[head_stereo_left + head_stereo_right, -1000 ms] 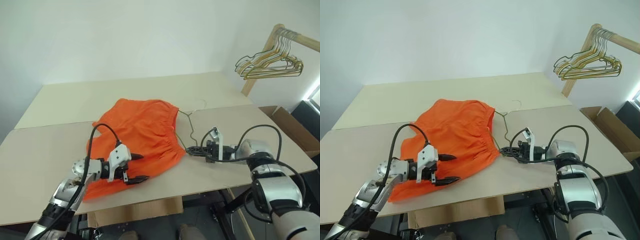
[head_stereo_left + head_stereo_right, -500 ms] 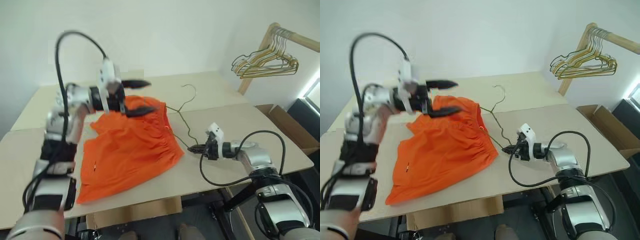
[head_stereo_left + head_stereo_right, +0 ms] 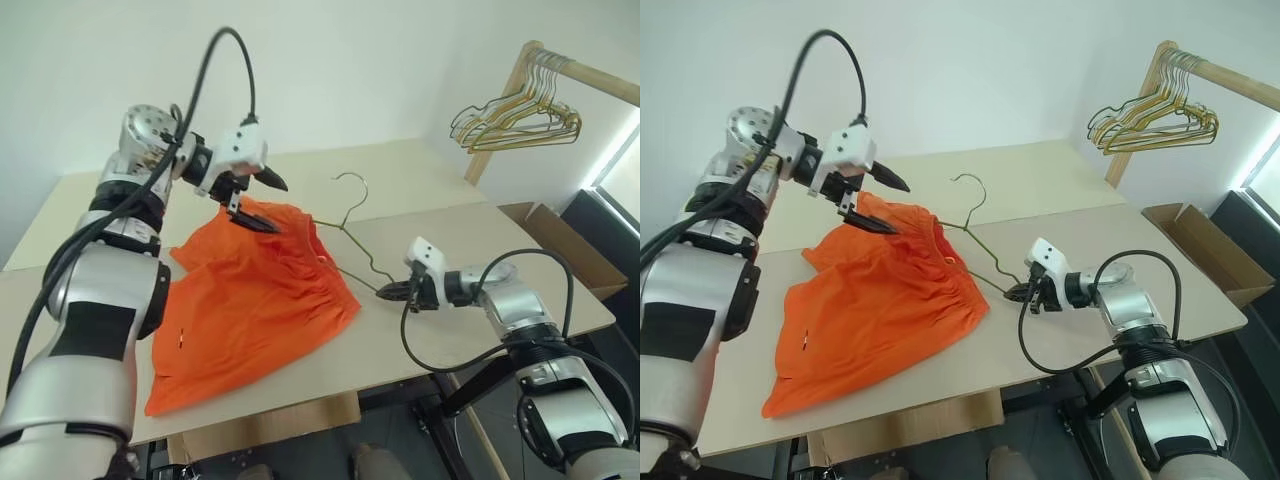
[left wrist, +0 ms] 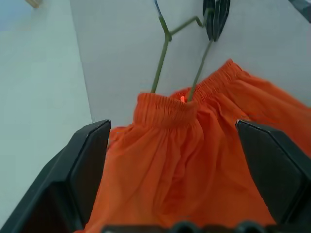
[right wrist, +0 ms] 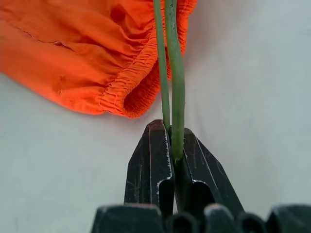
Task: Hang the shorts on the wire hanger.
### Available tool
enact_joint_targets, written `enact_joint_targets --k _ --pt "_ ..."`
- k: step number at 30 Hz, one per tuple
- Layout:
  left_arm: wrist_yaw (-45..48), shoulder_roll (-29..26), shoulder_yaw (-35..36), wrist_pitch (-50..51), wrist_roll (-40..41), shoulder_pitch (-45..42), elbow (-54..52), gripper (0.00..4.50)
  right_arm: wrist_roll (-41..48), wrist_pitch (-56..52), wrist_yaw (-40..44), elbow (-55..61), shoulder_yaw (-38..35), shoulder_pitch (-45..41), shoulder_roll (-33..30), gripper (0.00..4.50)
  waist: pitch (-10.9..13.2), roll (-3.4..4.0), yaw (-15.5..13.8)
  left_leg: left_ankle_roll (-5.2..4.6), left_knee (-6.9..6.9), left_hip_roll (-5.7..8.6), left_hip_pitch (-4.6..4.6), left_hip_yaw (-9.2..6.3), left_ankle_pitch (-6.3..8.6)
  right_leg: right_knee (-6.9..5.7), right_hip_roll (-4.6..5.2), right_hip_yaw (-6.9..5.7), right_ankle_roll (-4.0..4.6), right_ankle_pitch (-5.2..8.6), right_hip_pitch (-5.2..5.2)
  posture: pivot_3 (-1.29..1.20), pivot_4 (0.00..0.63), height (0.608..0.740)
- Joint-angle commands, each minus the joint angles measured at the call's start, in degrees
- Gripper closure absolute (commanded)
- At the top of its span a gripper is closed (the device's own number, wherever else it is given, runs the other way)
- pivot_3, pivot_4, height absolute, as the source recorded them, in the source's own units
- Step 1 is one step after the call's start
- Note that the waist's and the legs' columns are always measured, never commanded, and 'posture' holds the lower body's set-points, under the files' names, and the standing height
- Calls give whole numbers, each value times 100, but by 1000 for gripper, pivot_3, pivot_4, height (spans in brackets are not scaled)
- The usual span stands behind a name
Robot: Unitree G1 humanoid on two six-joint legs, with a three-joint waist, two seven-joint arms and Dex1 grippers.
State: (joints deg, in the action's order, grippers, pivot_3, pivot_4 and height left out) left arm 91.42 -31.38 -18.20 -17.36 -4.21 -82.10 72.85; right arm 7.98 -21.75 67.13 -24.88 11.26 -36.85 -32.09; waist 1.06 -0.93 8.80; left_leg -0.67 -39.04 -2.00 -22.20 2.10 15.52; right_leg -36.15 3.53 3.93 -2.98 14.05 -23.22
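Two black fingers of the right gripper (image 5: 171,145) pinch one corner of the wire hanger (image 3: 352,225), its far end tucked into the waistband of the orange shorts (image 3: 250,300) lying on the table (image 3: 470,235). Beyond, the left gripper (image 3: 262,203) hovers over the waistband, jaws spread.

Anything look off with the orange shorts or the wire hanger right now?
Yes. The thin green wire hanger is only partly threaded: one end runs into the gathered waistband of the bright orange fabric shorts, which lie rumpled and askew on the table. The right gripper pinches the hanger's other corner; the open left gripper hovers above, empty.
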Motion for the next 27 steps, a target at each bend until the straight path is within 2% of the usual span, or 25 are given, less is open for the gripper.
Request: enact_joint_targets --k 1,4,7,12,22,25,27 --pt "-440 126 -137 -321 -536 -251 191 29 -79 69 -152 435 -10 -32 -7 4500 0 0 -2 0 0 0 1 -1 0 -1 0 0 0 0 0 -129 0 740" --pt "-726 266 -102 -259 -755 -261 316 29 -103 14 -256 566 -17 -8 13 4500 1 0 -1 0 -4 0 0 -3 0 -5 0 0 -1 0 0 -141 0 740" --pt "-1009 362 -47 -203 -931 -299 386 599 -96 -43 -305 687 -13 15 12 4500 1 0 12 0 -8 0 -1 -5 0 -7 0 0 -1 0 0 -156 0 740" --pt "-1268 446 -31 -146 -1176 -318 435 2242 -91 -44 -373 850 -8 90 -22 4500 1 0 59 -1 -7 0 -2 -8 0 -6 0 0 -1 0 -1 -168 0 740" --pt "-1327 480 9 58 -1479 -269 498 2242 -100 147 -449 968 -17 108 -38 4500 1 0 212 0 -8 0 -1 -42 0 -9 1 0 -2 0 -1 -175 0 740" --pt "-1336 500 25 120 -1515 -237 506 2793 -124 237 -483 960 -8 100 -21 4500 1 0 255 0 -8 0 -1 -44 0 -10 1 0 -3 0 -1 -173 0 740" --pt "-1434 509 66 145 -1516 -219 505 3333 -158 269 -526 933 3 93 -14 4500 1 0 273 -1 -8 0 -2 -45 0 -10 1 0 -3 -1 -1 -173 0 740"
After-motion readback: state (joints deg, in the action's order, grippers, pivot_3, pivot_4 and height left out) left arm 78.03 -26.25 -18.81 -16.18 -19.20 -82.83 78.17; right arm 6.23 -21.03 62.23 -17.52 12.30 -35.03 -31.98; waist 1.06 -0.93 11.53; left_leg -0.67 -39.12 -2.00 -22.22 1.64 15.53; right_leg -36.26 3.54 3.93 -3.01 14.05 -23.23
